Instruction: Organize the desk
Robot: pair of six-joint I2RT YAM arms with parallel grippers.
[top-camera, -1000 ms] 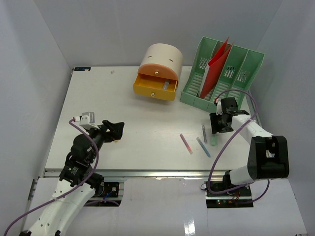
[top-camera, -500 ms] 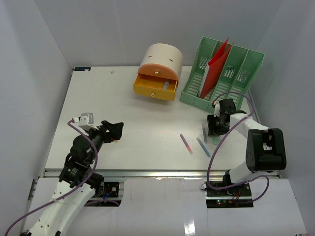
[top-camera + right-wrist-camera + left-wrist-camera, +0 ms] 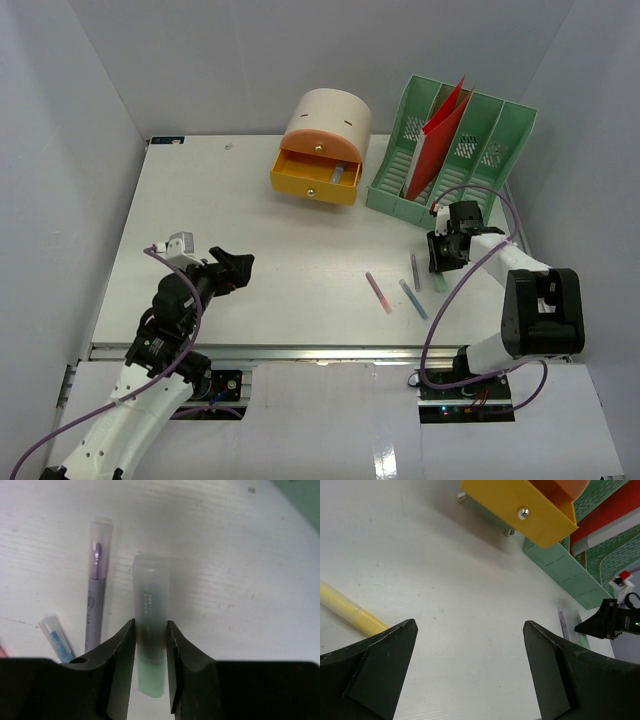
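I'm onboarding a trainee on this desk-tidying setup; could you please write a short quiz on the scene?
1. True or false: the yellow drawer is shut.
2. Which item lies between the fingers of the right gripper? A purple pen; B green highlighter; C red folder.
3. Fill in: the left gripper is ____.
Key: 1 false; 2 B; 3 open.

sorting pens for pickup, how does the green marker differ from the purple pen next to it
The green marker is thicker; the purple pen is slimmer. The green marker is clamped between the right claw's fingers; the purple pen lies free to its left in the wrist view. Both lie flat on the desk, roughly parallel, with clear caps.
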